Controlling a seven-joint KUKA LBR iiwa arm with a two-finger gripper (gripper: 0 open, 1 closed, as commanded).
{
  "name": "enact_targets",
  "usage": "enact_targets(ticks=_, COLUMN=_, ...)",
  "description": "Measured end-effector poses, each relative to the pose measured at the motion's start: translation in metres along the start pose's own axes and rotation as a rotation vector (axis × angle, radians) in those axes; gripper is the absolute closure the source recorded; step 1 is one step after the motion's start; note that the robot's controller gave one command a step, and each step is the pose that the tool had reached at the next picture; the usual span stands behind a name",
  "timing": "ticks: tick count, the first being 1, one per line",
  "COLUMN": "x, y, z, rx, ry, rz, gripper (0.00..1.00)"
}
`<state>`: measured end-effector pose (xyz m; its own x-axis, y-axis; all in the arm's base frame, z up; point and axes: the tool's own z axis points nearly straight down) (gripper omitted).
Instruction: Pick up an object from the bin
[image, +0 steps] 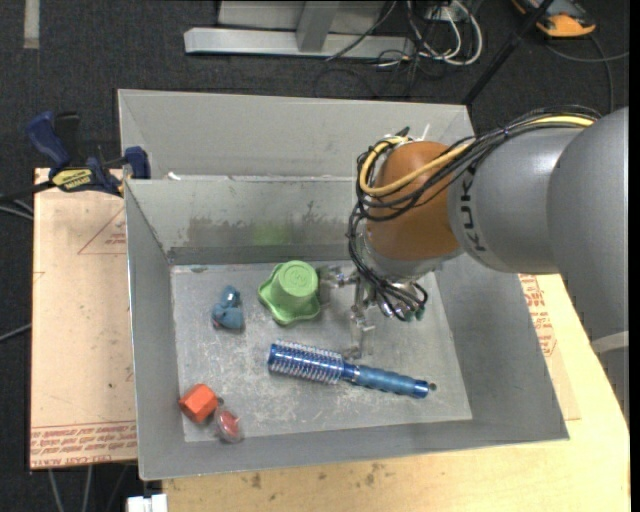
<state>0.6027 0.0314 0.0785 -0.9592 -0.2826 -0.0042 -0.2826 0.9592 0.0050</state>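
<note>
Logged gripper low at mid-bin, directly over the neck of a blue hairbrush lying flat across the front of the floor, with an upturned green cup just beside it. Cannot tell whether released or clenched; nothing seen held. Judged the brush light and stiff, hard plastic with a smooth round handle likely to slip, roll or pivot, so best taken across the handle close to the bristle head, near its balance, jaws square to its length.
</note>
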Motion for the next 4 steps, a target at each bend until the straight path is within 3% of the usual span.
enact_targets(ticks=1, x=0.041, y=-0.02, z=-0.044, rx=0.005, ry=0.002, rz=-0.114, gripper=0.0)
enact_targets(ticks=2, x=0.092, y=0.009, z=0.006, rx=0.0, ry=0.01, rz=-0.178, gripper=0.0)
enact_targets(ticks=3, x=0.089, y=0.008, z=0.004, rx=0.003, ry=0.004, rz=-0.179, gripper=1.0)
enact_targets(ticks=4, x=0.127, y=-0.01, z=-0.127, rx=0.008, ry=-0.003, rz=-0.188, gripper=1.0)
